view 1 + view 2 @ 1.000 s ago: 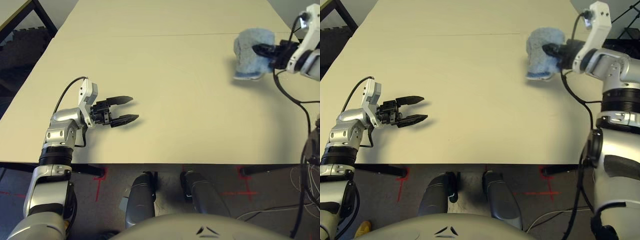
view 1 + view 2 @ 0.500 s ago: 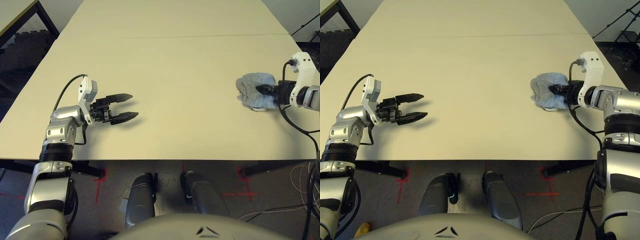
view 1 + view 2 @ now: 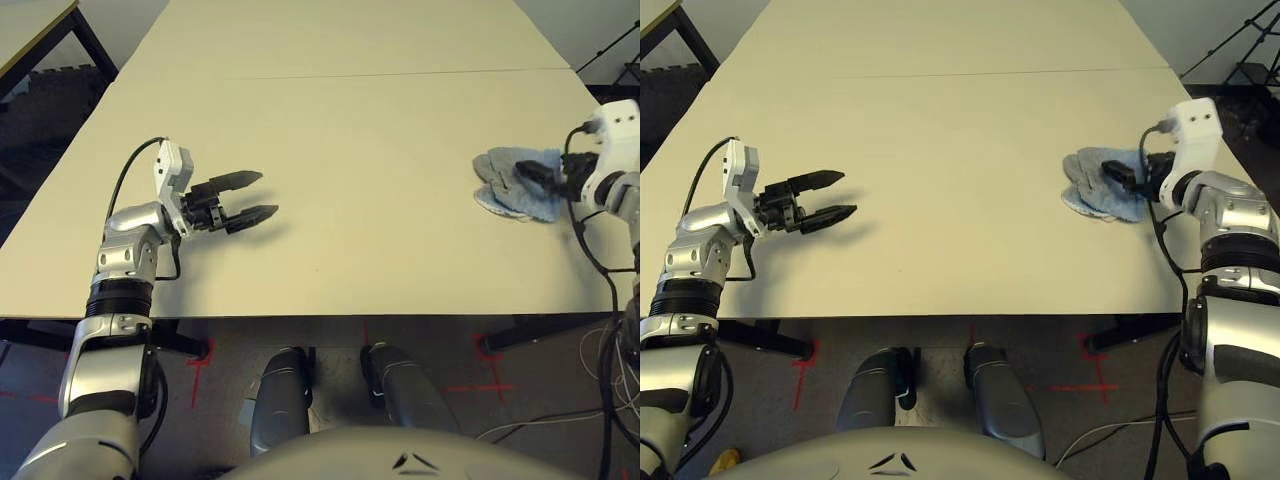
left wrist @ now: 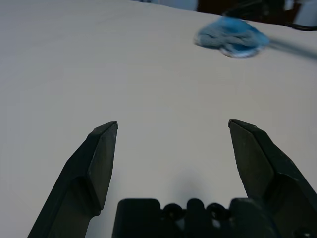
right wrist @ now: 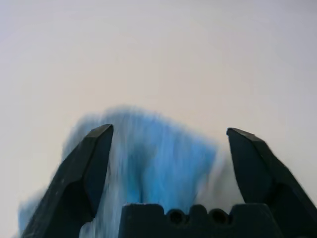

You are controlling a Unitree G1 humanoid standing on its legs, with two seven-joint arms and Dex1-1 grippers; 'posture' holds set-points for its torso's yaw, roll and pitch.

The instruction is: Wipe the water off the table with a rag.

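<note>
The cream counter (image 3: 340, 150) carries the whole scene, crossed by a thin seam line (image 3: 330, 74) that runs well beyond the rag; taking the rag as landmark, the counter stretches bare away from it toward the robot's left, and no orange-brown splatter of water can be made out on that surface in either eye view, so the wiping looks, as a judgement, done or nearly so; a stain under the cloth itself could not be seen; the left hand (image 3: 243, 197) hangs far off to the left of the rag, near the counter's front edge, its two black fingers spread and gripping nothing, which the left wrist view confirms with bare counter between its fingers (image 4: 99, 158) and the rag small in the distance; the rag (image 3: 1102, 190), a light blue-grey fuzzy cloth, lies crumpled and flat on the counter close to the right edge, on the near side of the seam; the right hand (image 3: 1122, 176) sits just at the rag's right side, over its edge, with its fingers (image 5: 84, 173) wide apart in the right wrist view and the cloth lying loose below them, not pinched; what seems left, at most, is to draw that arm clear of the rag.
</note>
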